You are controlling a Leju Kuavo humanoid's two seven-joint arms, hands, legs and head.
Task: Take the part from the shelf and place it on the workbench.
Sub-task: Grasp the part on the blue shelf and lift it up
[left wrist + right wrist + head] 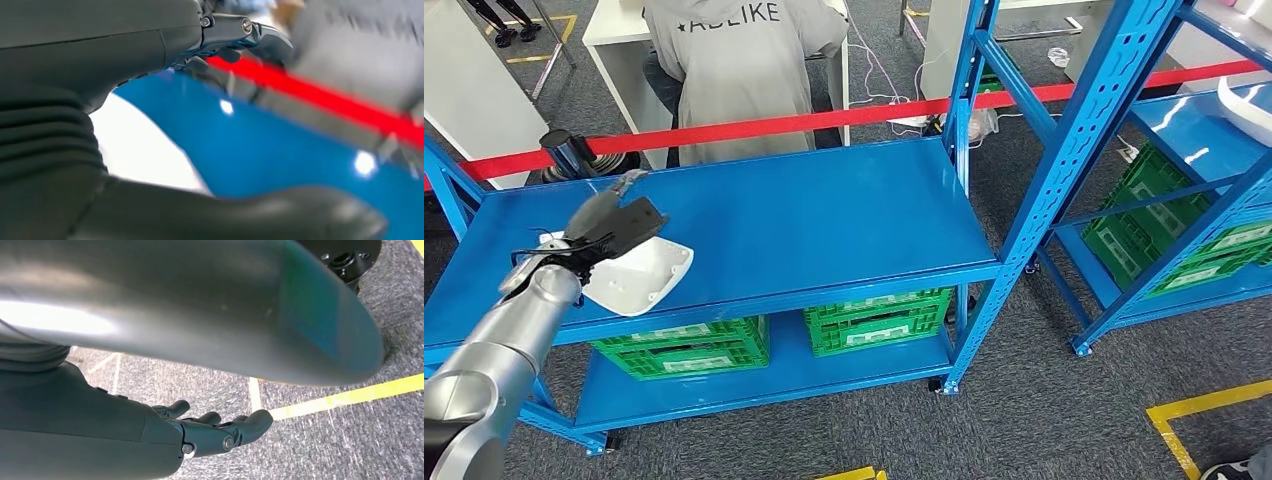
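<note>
The white, curved part (642, 276) lies on the blue bench top (824, 215), near its front left edge. My left hand (610, 224) hovers over the part's back edge with its fingers stretched out and pointing away from me. In the left wrist view the white part (142, 150) shows between the straight fingers (240, 30) and the thumb (280, 210), which stand far apart and do not close on it. My right hand (215, 432) hangs beside my body over the carpet, fingers loosely extended and holding nothing.
A person in a grey sweater (744, 70) sits behind the red tape (844, 118) beyond the bench. Green crates (879, 320) stand on the lower level. A second blue rack (1204, 150) at the right carries another white part (1246, 105). Yellow floor tape (1204, 405) lies at the lower right.
</note>
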